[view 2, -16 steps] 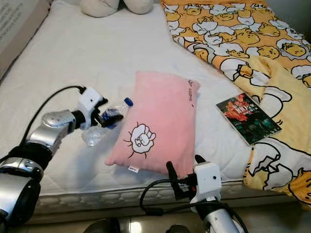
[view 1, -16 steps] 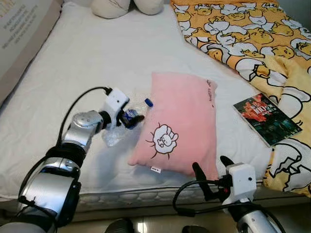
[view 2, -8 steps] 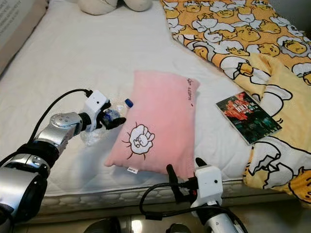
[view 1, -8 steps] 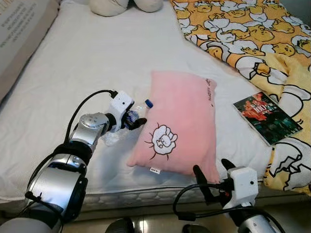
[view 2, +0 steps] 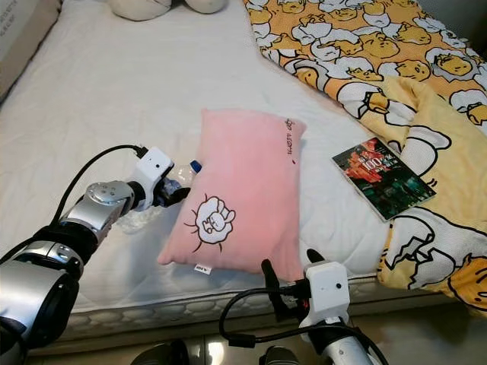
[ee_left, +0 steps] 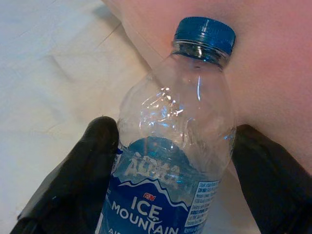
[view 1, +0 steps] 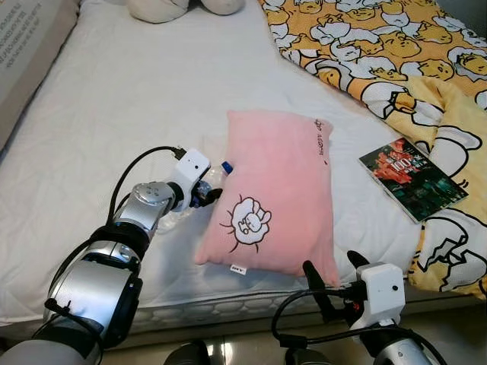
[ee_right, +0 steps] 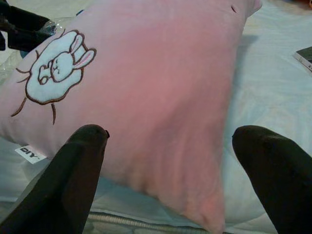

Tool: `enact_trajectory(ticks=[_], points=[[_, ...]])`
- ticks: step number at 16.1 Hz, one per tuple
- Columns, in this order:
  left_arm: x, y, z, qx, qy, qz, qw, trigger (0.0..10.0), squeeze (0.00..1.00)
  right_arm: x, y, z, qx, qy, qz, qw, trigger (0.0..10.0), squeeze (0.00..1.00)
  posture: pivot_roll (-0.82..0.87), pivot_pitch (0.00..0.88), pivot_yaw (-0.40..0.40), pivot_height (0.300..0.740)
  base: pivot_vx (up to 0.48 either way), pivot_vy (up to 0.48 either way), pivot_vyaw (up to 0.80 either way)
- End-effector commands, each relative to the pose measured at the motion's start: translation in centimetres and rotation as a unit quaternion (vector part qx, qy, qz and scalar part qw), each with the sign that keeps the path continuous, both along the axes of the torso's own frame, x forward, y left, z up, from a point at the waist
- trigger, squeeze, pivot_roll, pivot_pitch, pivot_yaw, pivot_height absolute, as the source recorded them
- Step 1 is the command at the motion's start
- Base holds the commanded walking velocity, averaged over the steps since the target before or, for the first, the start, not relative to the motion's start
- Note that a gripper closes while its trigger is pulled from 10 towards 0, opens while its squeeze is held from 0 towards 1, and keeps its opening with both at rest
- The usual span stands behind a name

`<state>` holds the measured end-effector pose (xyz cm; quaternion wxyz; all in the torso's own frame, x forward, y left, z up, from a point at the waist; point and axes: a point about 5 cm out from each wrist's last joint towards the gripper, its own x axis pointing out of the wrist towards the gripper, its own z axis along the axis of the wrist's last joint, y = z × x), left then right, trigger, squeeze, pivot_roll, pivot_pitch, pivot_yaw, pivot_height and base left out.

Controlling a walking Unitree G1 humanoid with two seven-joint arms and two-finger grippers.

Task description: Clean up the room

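A clear plastic water bottle (ee_left: 180,146) with a blue cap and blue label lies on the white mattress (view 1: 137,91), its cap against the left edge of a pink pillow (view 1: 278,190) with a bunny drawing. My left gripper (view 1: 205,194) is shut on the bottle's body, and one black finger (ee_left: 73,185) presses each side. At the bed's front edge my right gripper (view 1: 331,265) stands open, its fingers (ee_right: 73,170) spread just before the pillow's near corner and holding nothing.
A book (view 1: 411,176) with a dark cover lies right of the pillow. A yellow duck-print blanket (view 1: 365,46) covers the bed's right side. A cardboard box (view 1: 23,46) borders the left, and plush cushions (view 1: 160,7) sit at the head.
The whole picture has shifted a little, so the camera moved. My left gripper stays on the bottle beside the pillow. The right gripper holds its place at the front edge.
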<state>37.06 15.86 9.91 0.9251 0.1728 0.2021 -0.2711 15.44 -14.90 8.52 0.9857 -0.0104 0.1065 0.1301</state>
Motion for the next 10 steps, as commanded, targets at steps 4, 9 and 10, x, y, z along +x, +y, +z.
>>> enact_trajectory(ticks=[4,9,10], points=[[-0.6,0.4,-1.1,-0.078,0.046,0.041,0.995,0.0,0.0,0.2,0.1,0.3,-0.005,-0.002,0.002,1.0,10.0,0.0,-0.26,0.15,0.047,0.74,0.0,0.0,0.0],[-0.1,1.9,0.5,-0.089,0.002,0.046,0.995,0.0,0.0,1.0,0.0,0.1,-0.008,-0.007,0.007,1.0,10.0,0.0,-0.23,0.12,0.049,0.74,0.0,0.0,0.0],[0.0,2.7,1.3,-0.098,-0.018,0.055,0.993,0.0,0.0,1.5,0.0,0.1,-0.005,-0.01,0.006,1.0,10.0,0.0,-0.21,0.107,0.048,0.74,0.0,0.0,0.0]])
